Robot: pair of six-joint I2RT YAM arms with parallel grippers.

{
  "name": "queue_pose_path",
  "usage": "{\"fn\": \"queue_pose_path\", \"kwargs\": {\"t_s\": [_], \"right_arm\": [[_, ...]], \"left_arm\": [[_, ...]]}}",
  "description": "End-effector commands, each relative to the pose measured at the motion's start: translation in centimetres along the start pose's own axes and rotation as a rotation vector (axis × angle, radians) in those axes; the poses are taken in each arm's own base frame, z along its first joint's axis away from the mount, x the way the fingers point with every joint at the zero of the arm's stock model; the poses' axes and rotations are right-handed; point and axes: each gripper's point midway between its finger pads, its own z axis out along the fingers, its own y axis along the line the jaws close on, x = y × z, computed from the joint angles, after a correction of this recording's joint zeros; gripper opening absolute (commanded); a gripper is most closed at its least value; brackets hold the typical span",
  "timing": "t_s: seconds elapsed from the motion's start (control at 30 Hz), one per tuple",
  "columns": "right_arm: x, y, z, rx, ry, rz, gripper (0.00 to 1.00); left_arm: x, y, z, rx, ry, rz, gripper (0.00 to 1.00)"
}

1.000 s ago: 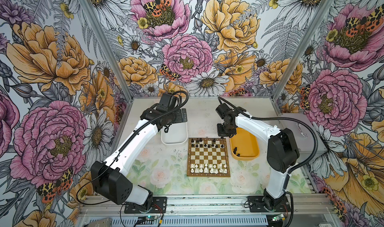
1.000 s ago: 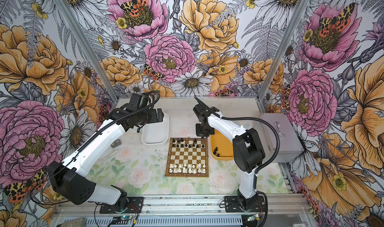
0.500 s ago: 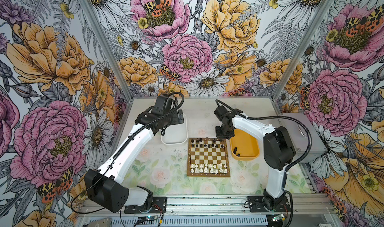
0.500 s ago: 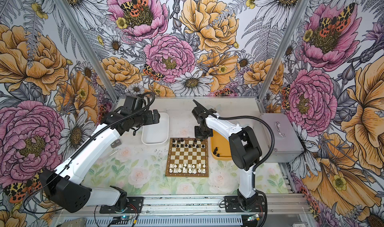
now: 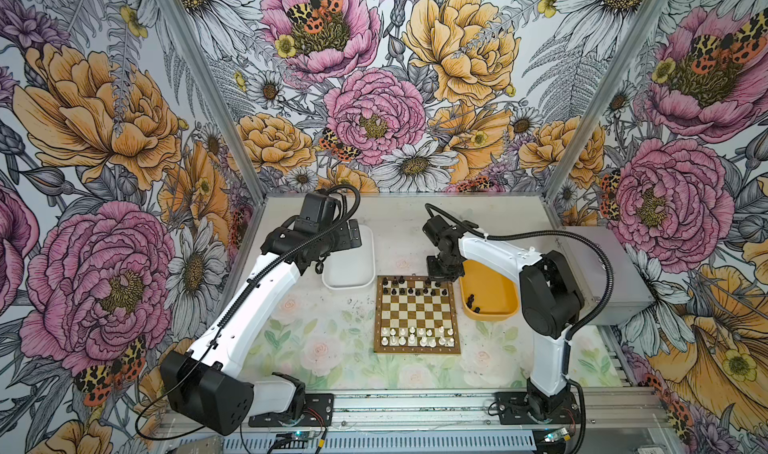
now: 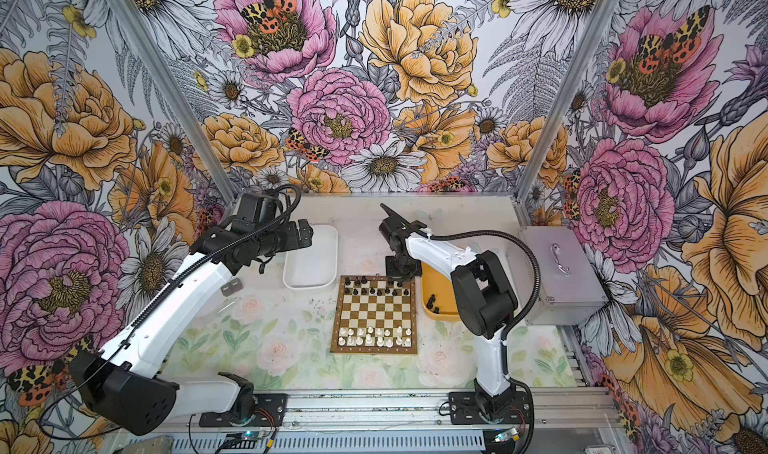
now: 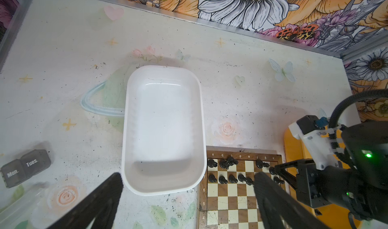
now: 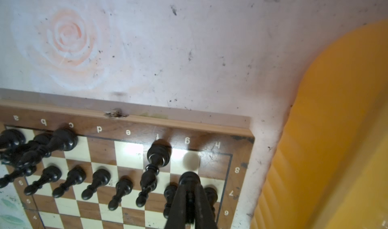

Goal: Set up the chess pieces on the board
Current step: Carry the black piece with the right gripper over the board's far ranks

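The board (image 5: pixel 417 312) (image 6: pixel 374 312) lies mid-table in both top views. White chess pieces (image 5: pixel 417 336) fill its two near rows, and black ones (image 5: pixel 409 287) (image 8: pixel 98 179) stand in its far rows. My right gripper (image 5: pixel 442 274) (image 6: pixel 401 272) (image 8: pixel 190 182) hangs over the board's far right corner. It is shut on a small black piece (image 8: pixel 189 178) just above the back rank near column g. My left gripper (image 5: pixel 352 235) (image 6: pixel 305 233) (image 7: pixel 189 176) is open and holds nothing. It is above the white tray (image 5: pixel 349 283) (image 7: pixel 163 74), left of the board.
A yellow tray (image 5: pixel 509 308) (image 6: pixel 428 306) right of the board holds a few black pieces (image 5: pixel 471 302). The white tray has nothing in it. A grey metal box (image 5: pixel 602 273) stands at the right edge. A dark pill organizer (image 7: pixel 25 167) lies left of the white tray.
My right gripper has come down a little over the board's far right corner, still shut. The left arm has drawn back slightly and stays open.
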Motion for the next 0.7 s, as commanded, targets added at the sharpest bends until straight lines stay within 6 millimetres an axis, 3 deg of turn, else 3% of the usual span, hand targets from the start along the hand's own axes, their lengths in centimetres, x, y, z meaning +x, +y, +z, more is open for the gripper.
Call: {"fn": "queue_pose_path", "kwargs": {"t_s": [0.0, 0.67], "right_arm": [[-0.65, 0.51, 0.78, 0.001, -0.007, 0.002, 0.0], [-1.5, 0.72, 1.04, 0.009, -0.017, 0.0, 0.02]], "left_arm": [[-0.34, 0.41, -0.43, -0.001, -0.025, -0.012, 0.99], [-0.75, 1.21, -0.62, -0.002, -0.032, -0.02, 0.99]]}}
